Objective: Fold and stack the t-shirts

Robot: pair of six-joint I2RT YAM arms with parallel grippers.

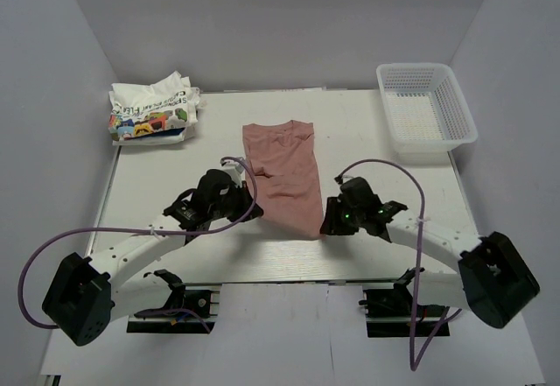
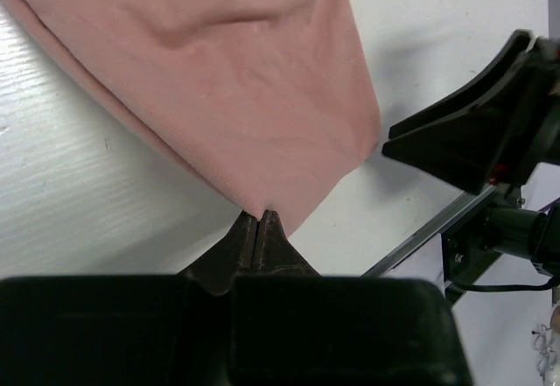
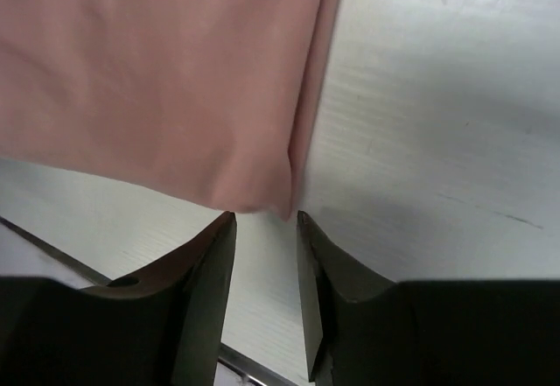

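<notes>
Your left gripper (image 2: 260,220) sits at bottom centre, jaws pressed together on the lowest corner of the dusty-pink cloth t-shirt (image 2: 236,80), which fills the upper left and middle. The white surface (image 2: 79,202) shows at left, and a black arm housing (image 2: 481,132) juts in from the right edge.

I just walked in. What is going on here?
A robot is working on a pink t-shirt, folded into a long strip in the middle of the table. The left gripper is shut on its near left edge. The right gripper is open at the near right corner, holding nothing. A white printed t-shirt lies crumpled at the far left, and a white basket stands at the far right.
</notes>
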